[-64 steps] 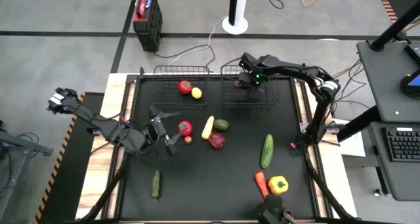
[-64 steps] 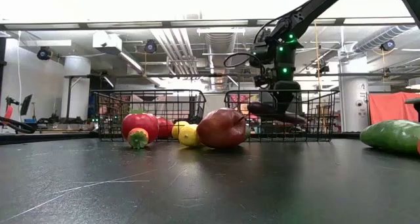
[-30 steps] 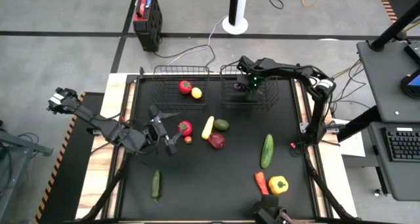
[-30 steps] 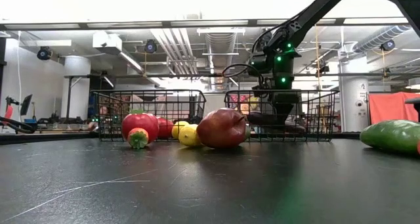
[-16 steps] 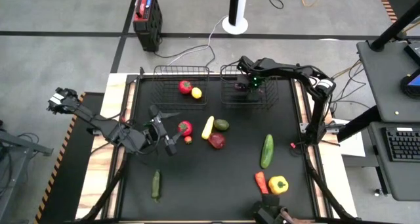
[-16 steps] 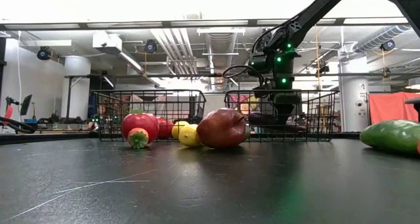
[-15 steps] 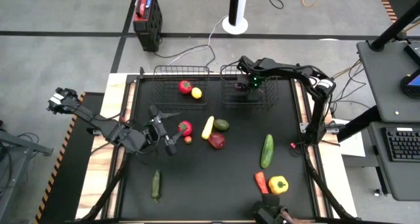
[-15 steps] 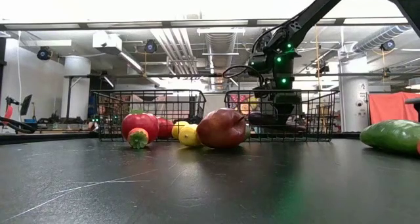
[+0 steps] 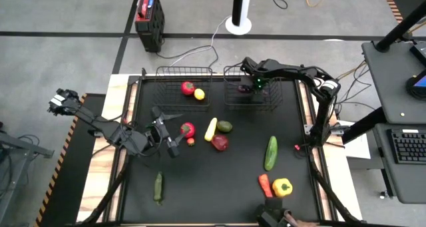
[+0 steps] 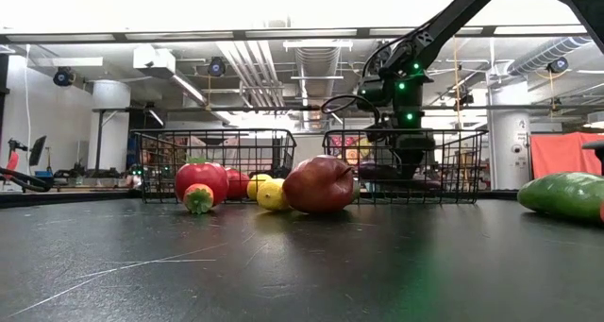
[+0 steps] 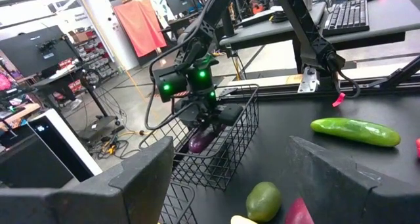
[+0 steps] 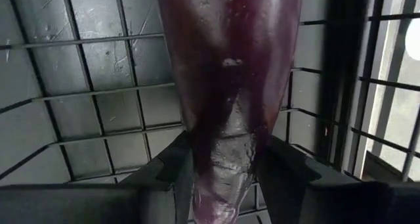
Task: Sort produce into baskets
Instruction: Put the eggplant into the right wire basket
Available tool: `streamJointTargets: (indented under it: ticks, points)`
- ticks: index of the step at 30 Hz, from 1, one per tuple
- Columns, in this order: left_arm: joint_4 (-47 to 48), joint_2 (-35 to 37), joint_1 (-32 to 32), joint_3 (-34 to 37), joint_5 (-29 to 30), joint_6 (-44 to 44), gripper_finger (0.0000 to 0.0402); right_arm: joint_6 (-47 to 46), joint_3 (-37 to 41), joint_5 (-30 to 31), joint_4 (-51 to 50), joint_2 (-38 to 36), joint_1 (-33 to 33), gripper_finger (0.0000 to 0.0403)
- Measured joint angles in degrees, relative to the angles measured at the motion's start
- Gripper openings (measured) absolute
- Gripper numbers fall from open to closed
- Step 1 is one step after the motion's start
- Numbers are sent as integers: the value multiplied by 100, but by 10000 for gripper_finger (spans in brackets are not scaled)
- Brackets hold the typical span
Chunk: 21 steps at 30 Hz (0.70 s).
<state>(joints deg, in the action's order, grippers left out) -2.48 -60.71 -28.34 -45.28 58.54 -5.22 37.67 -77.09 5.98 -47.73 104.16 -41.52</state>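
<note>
My right gripper (image 9: pixel 248 88) is down inside the right black wire basket (image 9: pixel 251 102), shut on a purple eggplant (image 12: pixel 226 66). The eggplant also shows through the mesh in the low view (image 10: pixel 389 171). The left basket (image 9: pixel 184 72) holds a red tomato (image 9: pixel 188 88) and a yellow lemon (image 9: pixel 199 94). My left gripper (image 9: pixel 171 138) is open and empty, just left of a red tomato (image 9: pixel 188 129) on the mat. A yellow squash (image 9: pixel 210 129), an avocado (image 9: pixel 225 126) and a dark red fruit (image 9: pixel 219 142) lie beside it. My right gripper pinches the eggplant between its two fingers (image 12: pixel 172 171) at the narrower end (image 12: pixel 223 142). The fingers come from above, pointing down, and lie across it. The eggplant lies about level, low inside the basket; whether it rests on the basket floor I cannot tell.
A long cucumber (image 9: pixel 271 152), a carrot (image 9: pixel 265 185) and a yellow pepper (image 9: pixel 282 187) lie at the near right of the mat. A small cucumber (image 9: pixel 158 187) lies near left. A red-and-black box (image 9: pixel 148 12) stands on the floor beyond the table.
My right gripper has gone down into the right basket with the eggplant and has kept still for the last second. The eggplant now sits lower behind the mesh.
</note>
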Motion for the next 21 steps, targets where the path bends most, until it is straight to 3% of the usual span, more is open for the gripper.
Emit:
streamJointTargets:
  ticks: [21]
  points:
    - [0,0,1,2,0,-2,278,213,115,-188,69,0,0,132]
